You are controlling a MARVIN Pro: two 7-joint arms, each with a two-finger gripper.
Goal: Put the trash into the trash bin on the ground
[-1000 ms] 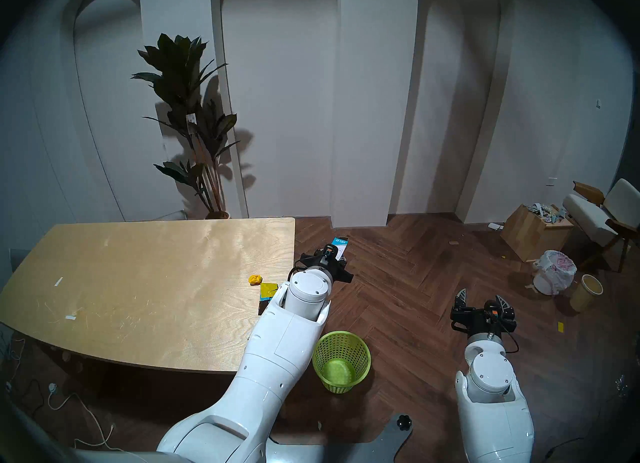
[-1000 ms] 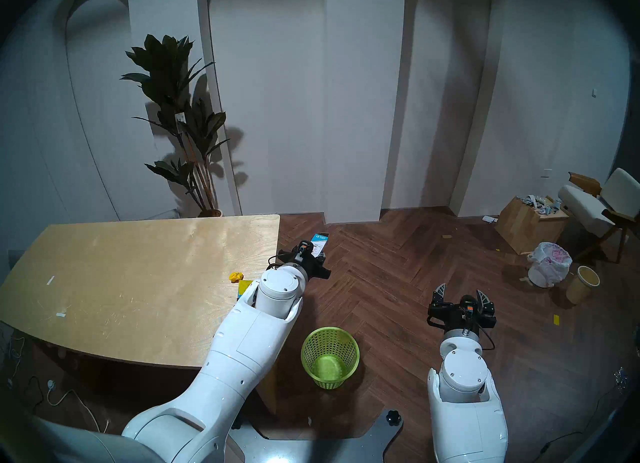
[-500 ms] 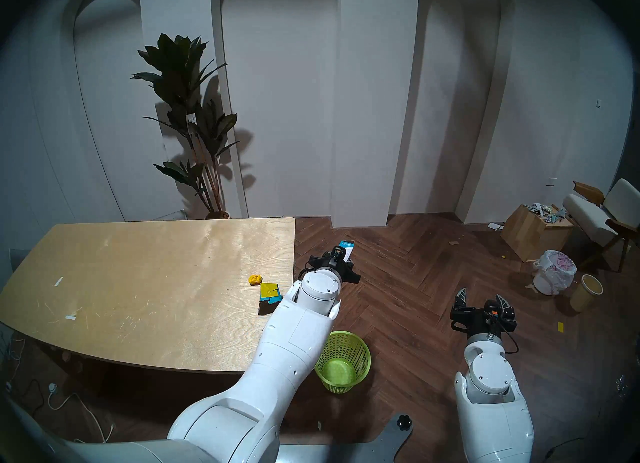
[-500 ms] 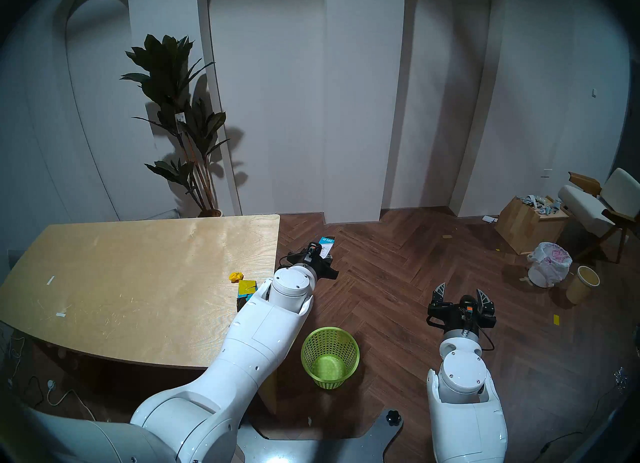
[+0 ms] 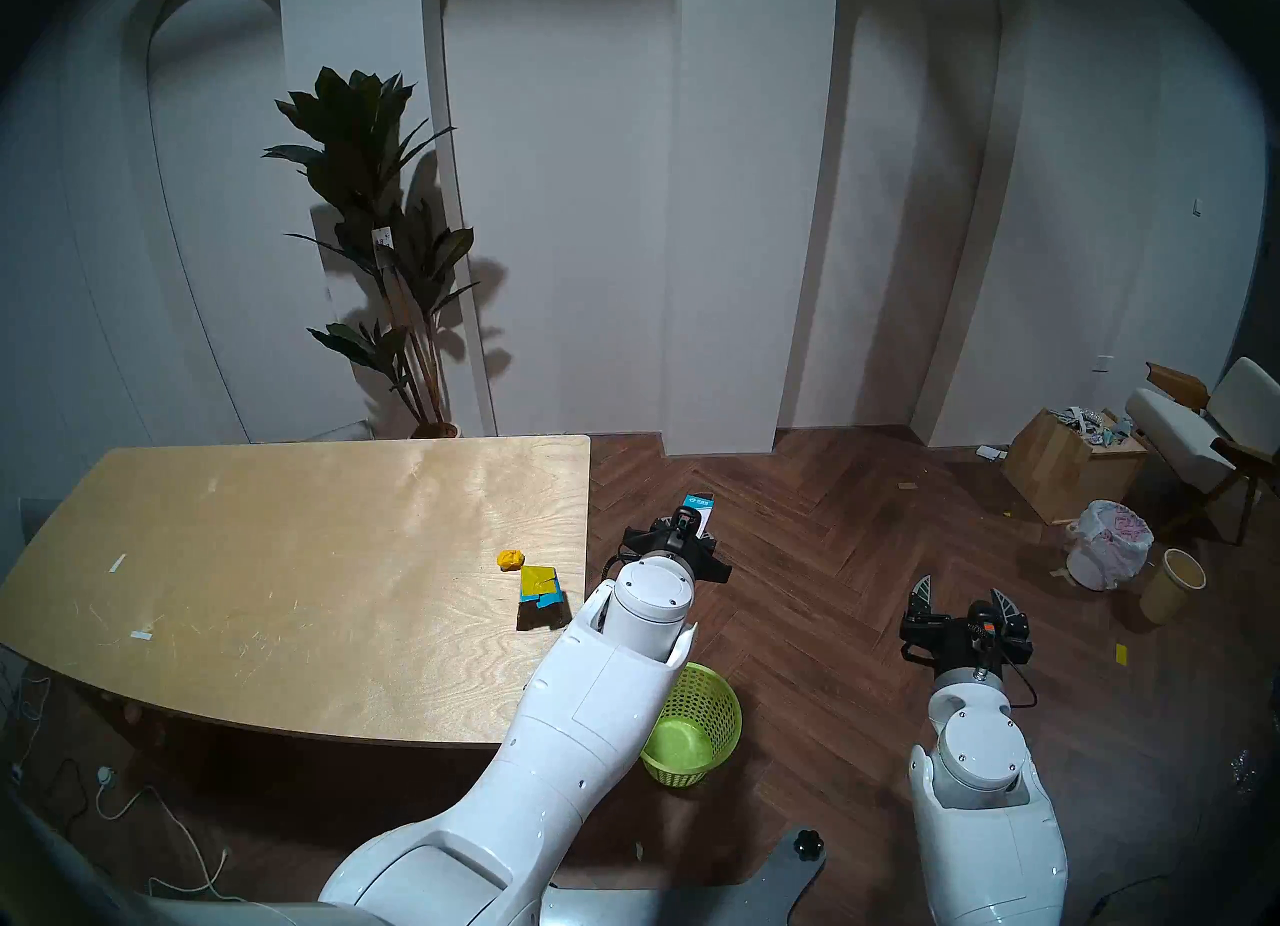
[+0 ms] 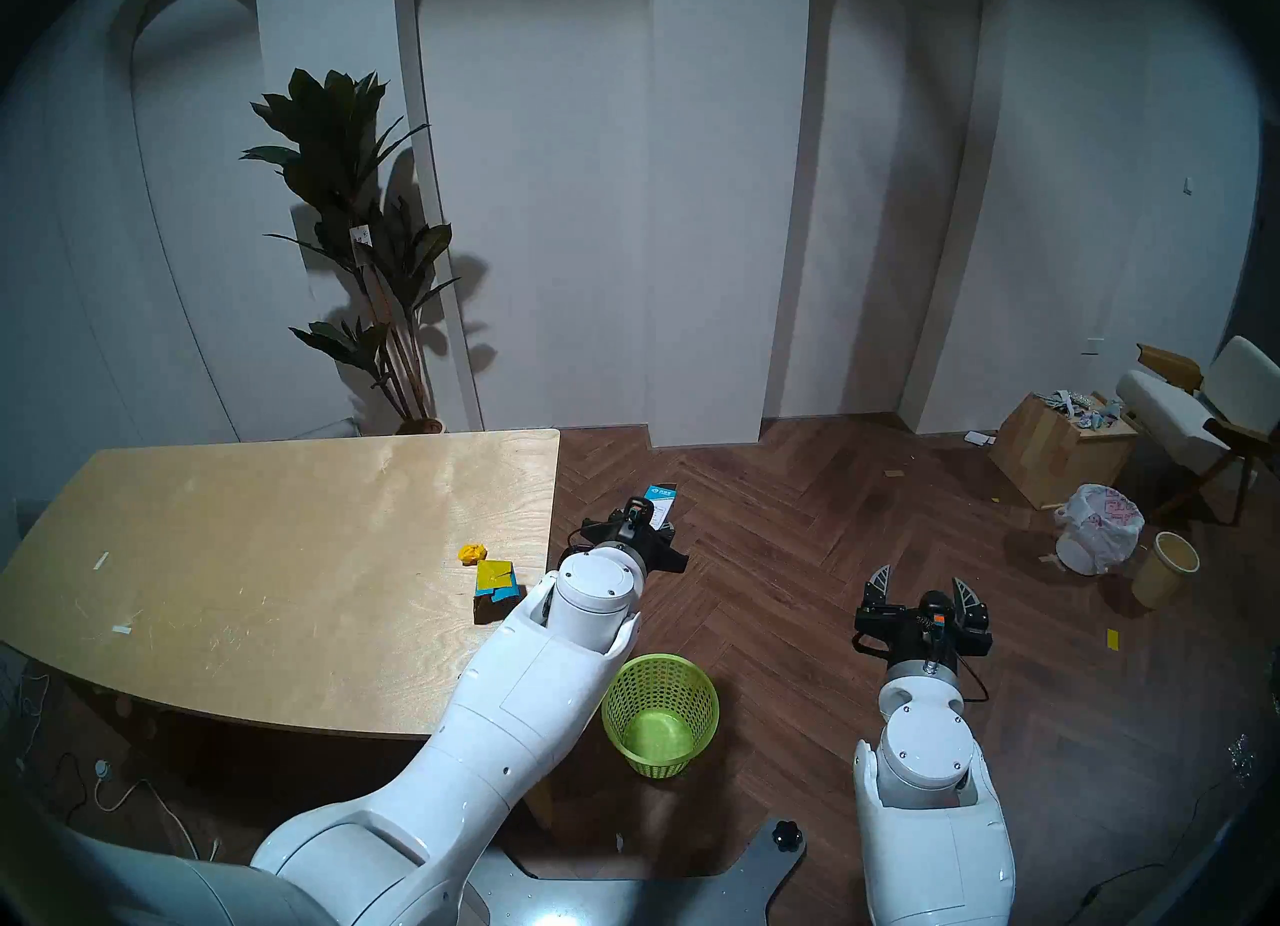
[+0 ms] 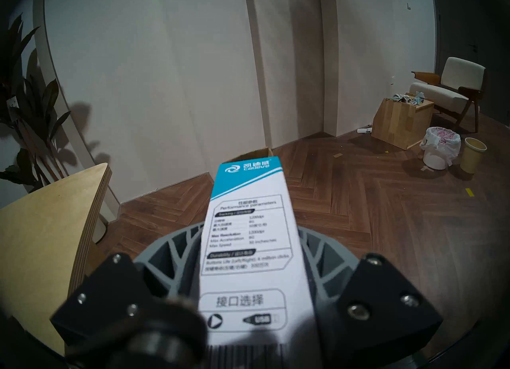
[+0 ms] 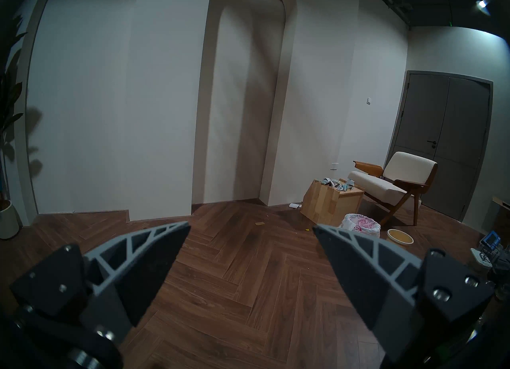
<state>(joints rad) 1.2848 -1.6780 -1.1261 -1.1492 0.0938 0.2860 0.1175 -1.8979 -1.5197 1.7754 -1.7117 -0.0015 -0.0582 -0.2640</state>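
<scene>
Blue-and-white carton [image 7: 249, 238] clamped in left gripper [image 7: 248, 252], long axis pointing forward; right gripper [image 8: 251, 245] spread.

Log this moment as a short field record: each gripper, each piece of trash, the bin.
left gripper: shut on the blue-and-white carton, out past the table edge, above the floor
right gripper: open, holding nothing
yellow paper ball: on the table
crushed yellow-and-blue box: on the table, beside the ball
green mesh bin: on the floor, nothing seen inside
</scene>
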